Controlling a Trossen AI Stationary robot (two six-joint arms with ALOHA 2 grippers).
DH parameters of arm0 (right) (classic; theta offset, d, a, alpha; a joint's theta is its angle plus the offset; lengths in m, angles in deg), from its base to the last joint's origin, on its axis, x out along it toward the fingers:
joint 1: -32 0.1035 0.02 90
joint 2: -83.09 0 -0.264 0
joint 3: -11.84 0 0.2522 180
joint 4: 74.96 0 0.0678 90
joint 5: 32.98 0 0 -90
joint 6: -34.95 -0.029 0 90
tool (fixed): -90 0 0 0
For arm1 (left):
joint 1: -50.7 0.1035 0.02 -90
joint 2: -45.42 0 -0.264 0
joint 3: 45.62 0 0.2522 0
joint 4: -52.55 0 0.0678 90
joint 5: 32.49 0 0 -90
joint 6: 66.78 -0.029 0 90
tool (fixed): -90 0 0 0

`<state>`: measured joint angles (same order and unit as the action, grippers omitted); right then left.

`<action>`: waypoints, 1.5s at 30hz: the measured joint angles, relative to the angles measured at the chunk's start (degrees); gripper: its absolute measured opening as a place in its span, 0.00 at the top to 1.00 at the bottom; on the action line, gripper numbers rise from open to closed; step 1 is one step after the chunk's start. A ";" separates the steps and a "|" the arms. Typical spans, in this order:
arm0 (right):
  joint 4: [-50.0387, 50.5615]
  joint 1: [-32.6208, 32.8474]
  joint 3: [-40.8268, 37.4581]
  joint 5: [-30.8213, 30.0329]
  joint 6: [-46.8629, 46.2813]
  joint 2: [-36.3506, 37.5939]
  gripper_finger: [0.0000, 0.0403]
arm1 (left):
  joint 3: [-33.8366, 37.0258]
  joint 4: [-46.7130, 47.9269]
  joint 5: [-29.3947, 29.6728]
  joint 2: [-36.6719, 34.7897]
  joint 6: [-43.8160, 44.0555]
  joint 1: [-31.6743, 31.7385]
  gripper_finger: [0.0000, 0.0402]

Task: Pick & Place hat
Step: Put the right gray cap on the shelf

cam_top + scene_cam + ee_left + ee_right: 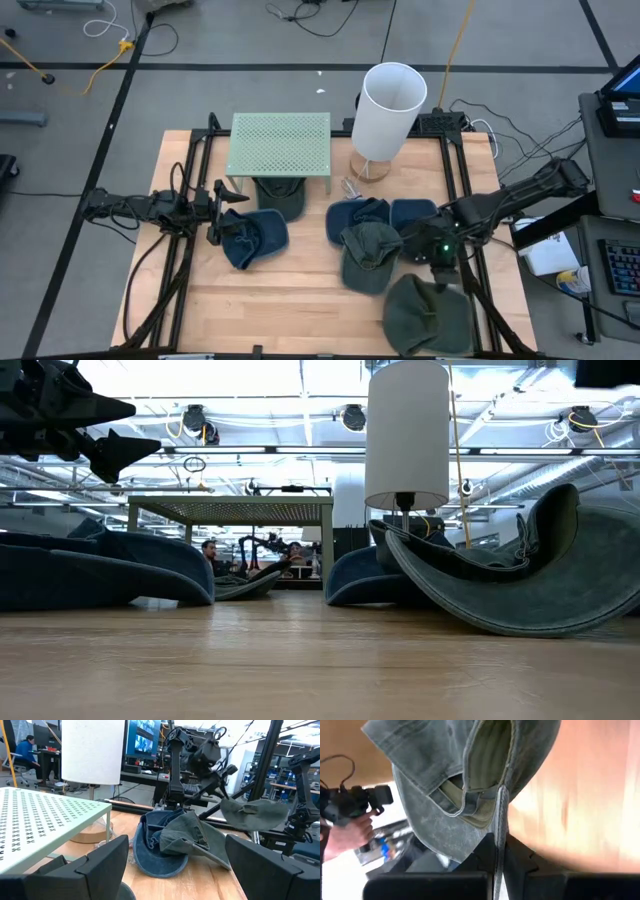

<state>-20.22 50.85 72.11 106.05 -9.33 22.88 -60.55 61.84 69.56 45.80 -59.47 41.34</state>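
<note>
My right gripper (437,262) (499,865) is over the table's right near part, shut on a grey-green hat (425,315) (445,775). In the left wrist view that hat (252,812) hangs in the air. My left gripper (215,212) (175,865) is open, hovering level over the table's left part beside a blue hat (252,240) that lies on the wood. A second green hat (370,255) (192,837) leans on two blue hats (360,215). A dark green hat (280,195) lies under the green perforated rack (280,145). My right gripper pinches the grey-green hat between its two fingers by a thin edge of its rim (501,827), next to the olive inner band. The hat reaches out from the fingers toward the table's near edge. In the left wrist view it hangs lifted clear of the table.
A lamp with a white shade (390,108) stands on a wooden base at the far edge, right of the rack. Bare wood (300,300) lies along the near edge. Black frame rails run down both sides of the table. People sit in the room beyond.
</note>
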 joint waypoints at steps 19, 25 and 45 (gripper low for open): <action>-25.28 -0.02 -0.01 -41.43 13.32 0.45 0.98 | -0.01 -0.02 0.00 0.00 0.00 0.01 0.16; -32.88 -0.04 -0.01 -55.39 20.35 0.45 0.98 | 0.00 -0.02 0.00 0.00 0.02 0.00 0.17; -45.91 -0.90 -0.02 -65.48 38.84 0.41 0.98 | -0.01 0.00 0.00 -0.02 0.01 0.00 0.16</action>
<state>-66.12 49.96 72.08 40.57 29.51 23.28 -60.56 61.84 69.56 45.78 -59.46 41.34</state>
